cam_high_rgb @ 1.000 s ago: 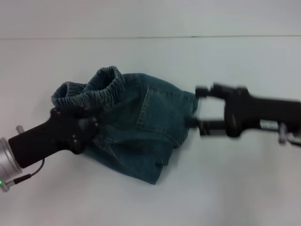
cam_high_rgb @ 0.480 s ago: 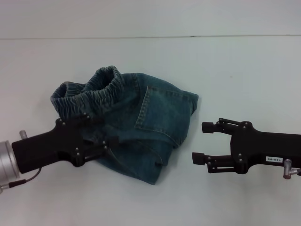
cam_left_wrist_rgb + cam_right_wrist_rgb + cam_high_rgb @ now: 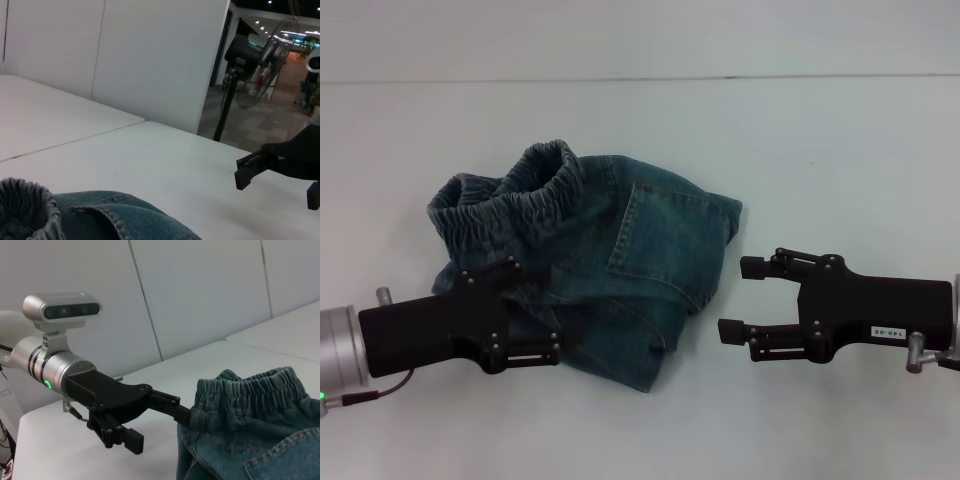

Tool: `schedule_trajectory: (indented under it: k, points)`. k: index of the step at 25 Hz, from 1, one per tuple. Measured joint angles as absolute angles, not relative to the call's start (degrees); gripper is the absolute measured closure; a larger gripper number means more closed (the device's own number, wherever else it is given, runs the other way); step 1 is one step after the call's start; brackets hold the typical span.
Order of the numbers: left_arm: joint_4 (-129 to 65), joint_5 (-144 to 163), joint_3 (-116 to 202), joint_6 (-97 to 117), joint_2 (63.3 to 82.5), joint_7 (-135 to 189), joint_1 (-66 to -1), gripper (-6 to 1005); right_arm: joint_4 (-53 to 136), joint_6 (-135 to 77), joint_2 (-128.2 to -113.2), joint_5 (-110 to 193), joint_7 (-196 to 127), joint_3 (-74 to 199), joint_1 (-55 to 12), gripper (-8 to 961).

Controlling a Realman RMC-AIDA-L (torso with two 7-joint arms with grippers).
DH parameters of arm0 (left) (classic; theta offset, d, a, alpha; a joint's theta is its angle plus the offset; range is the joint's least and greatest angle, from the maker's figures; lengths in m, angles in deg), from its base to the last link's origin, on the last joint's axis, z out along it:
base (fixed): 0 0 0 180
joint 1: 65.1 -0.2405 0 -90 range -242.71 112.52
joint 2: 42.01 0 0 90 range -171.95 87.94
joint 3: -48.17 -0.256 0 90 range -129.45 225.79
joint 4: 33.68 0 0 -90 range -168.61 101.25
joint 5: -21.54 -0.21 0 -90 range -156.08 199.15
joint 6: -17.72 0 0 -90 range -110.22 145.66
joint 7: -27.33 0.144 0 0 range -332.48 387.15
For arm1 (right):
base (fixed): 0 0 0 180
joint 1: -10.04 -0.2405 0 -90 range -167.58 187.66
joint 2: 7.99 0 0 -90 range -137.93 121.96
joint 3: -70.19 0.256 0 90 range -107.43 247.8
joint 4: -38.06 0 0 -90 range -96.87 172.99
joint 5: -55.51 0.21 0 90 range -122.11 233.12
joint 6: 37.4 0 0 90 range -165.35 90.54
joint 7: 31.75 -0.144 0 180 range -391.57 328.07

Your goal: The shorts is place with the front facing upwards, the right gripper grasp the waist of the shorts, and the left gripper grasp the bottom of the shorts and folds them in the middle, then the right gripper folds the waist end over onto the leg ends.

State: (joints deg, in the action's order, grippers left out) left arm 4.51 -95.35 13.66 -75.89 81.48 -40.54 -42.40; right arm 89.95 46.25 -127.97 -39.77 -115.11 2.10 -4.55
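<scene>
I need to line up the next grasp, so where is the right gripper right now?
In the head view, the right gripper sits on the right side, open, just off the shorts and not touching them.

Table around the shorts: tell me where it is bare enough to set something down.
The table is bare beyond the waist, toward the far seam, and along the near edge between both arms. It is crowded around the shorts: the left gripper is open over their near-left edge, and the right gripper hangs open just off their right edge.
</scene>
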Motion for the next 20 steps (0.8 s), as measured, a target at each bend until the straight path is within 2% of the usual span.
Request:
schedule_trajectory:
  k: [2, 20]
  points:
    - [4.5, -95.4, 13.6, -75.8, 81.48, -40.6, -42.3, 61, 89.5, 46.1, -127.94, -39.8, -115.1, 2.0, -4.9, 6]
    - [7.8, -95.7, 14.6, -73.5, 81.69, -41.7, -44.5, 61, 89.3, 41.1, -128.25, -39.1, -113.5, -2.3, -5.6, 7]
